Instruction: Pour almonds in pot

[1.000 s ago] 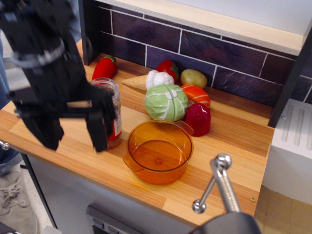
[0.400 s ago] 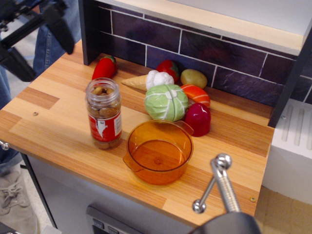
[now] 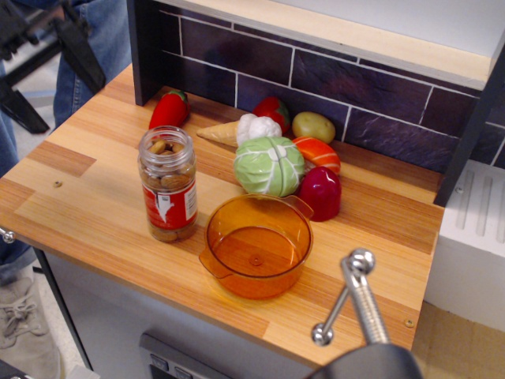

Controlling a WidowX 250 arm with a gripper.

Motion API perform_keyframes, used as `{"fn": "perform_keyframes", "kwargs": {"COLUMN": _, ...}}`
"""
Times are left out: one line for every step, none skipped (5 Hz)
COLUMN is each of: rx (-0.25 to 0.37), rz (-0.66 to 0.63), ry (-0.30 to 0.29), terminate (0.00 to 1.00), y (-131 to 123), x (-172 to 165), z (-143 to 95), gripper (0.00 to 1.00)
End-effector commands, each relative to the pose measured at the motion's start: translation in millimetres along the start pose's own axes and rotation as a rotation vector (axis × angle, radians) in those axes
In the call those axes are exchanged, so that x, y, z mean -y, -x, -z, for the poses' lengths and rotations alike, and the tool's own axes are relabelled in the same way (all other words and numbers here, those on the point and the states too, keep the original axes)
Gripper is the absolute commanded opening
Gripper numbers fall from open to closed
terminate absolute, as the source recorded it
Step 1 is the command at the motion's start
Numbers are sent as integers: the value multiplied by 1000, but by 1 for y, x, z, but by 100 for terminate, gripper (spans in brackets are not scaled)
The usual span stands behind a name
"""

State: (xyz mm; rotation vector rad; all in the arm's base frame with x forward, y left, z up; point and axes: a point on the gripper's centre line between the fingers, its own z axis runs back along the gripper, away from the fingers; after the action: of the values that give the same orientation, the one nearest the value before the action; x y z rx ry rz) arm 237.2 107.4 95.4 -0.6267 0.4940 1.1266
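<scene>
On the wooden counter (image 3: 95,197), a jar of almonds (image 3: 167,183) stands upright just left of the amber pot (image 3: 257,245).
The pot is empty, with a green cabbage (image 3: 270,165) just behind it. The black fingers (image 3: 49,57) hang at the top left corner, spread apart, holding nothing, well apart from the jar.

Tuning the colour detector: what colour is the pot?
Transparent amber-orange pot, clearest in the observation.image view.

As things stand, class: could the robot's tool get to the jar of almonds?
Probably yes. The tool sits up and left, off the counter, and the jar of almonds stands alone on open wood; the pot lies on its far side.
</scene>
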Motion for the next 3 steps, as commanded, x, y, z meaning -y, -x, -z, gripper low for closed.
{"fn": "perform_keyframes", "kwargs": {"rx": -34, "rz": -112, "ry": -41, "terminate": 0, "y": -21, "x": -8, "z": 23, "gripper": 100}}
{"fn": "perform_keyframes", "kwargs": {"rx": -97, "rz": -170, "ry": -47, "terminate": 0, "y": -19, "x": 0, "z": 39, "gripper": 100}}
{"fn": "perform_keyframes", "kwargs": {"rx": -130, "rz": -198, "ry": -47, "terminate": 0, "y": -12, "x": 12, "z": 51, "gripper": 100}}
